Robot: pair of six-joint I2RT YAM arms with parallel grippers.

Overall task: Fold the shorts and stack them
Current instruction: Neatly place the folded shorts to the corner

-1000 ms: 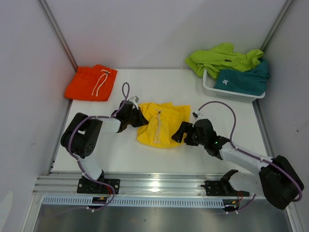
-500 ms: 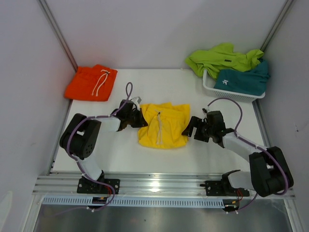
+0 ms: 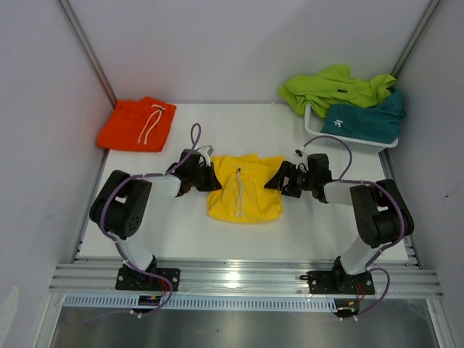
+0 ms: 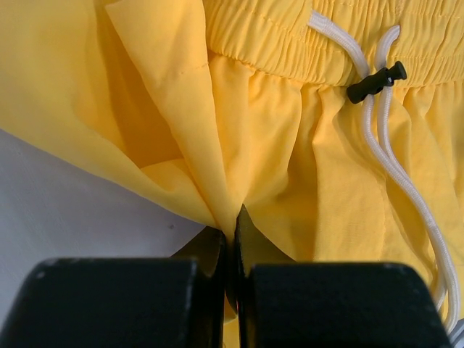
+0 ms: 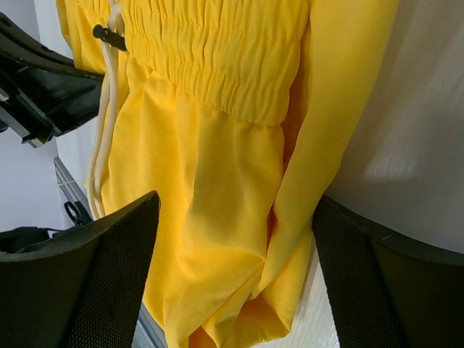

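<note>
The yellow shorts [image 3: 243, 190] lie on the table [image 3: 239, 239] in the middle of the top view, their white drawstring [image 3: 237, 192] running down the centre. Your left gripper [image 3: 210, 179] is clamped tight on a fold of fabric at their left edge. Your right gripper [image 3: 275, 181] stands wide, with its fingers straddling the right edge but not pinching it.

Before closing the right, I'd seat it so that every layer on that side sits between the fingers, level with the left grip, so the cloth lifts evenly. Keep the drawstring out of the pinch.

The stack likely belongs on the folded orange shorts [image 3: 138, 123] in the upper left. The lime green shorts [image 3: 326, 87] and teal shorts [image 3: 362, 119] are heaped at the white basket [image 3: 348, 141] in the upper right.
</note>
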